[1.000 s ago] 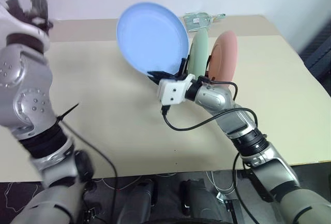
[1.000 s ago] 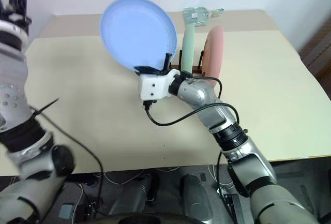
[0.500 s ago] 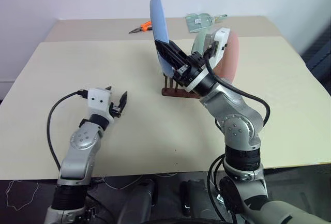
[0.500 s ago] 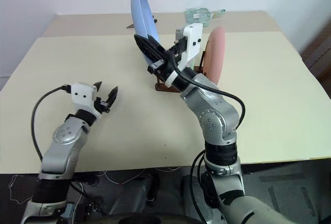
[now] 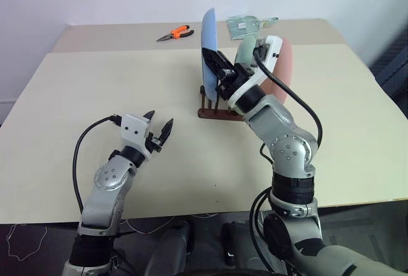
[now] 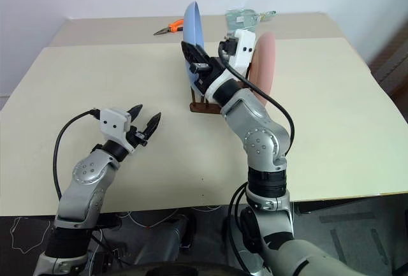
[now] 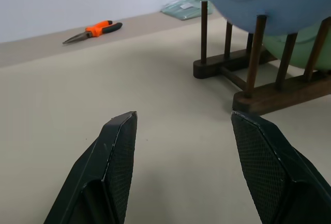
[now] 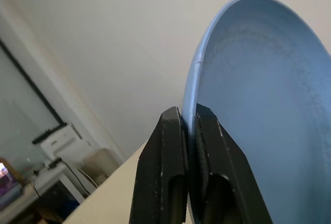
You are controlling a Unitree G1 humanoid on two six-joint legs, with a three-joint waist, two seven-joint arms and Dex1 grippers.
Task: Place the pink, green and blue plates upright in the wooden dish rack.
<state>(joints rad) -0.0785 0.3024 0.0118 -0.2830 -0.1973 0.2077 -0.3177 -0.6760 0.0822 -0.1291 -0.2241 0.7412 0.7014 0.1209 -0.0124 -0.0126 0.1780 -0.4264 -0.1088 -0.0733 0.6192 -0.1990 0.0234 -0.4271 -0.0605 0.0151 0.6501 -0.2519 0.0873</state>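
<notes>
My right gripper is shut on the rim of the blue plate and holds it upright and edge-on over the near end of the wooden dish rack. The wrist view shows both fingers pinching the blue plate. Its lower edge hangs among the peg tops, above the rack's rails. The green plate and the pink plate stand upright in the rack behind it, partly hidden by my right wrist. My left gripper hovers open and empty low over the table, left of the rack.
Orange-handled pliers lie at the back of the table, left of the rack. A clear plastic packet lies behind the rack. The beige table has bare room on its left and right sides.
My right wrist rolled, turning the blue plate from face-on to edge-on and bringing it over the rack. My left arm dropped from high on the left to low over the table.
</notes>
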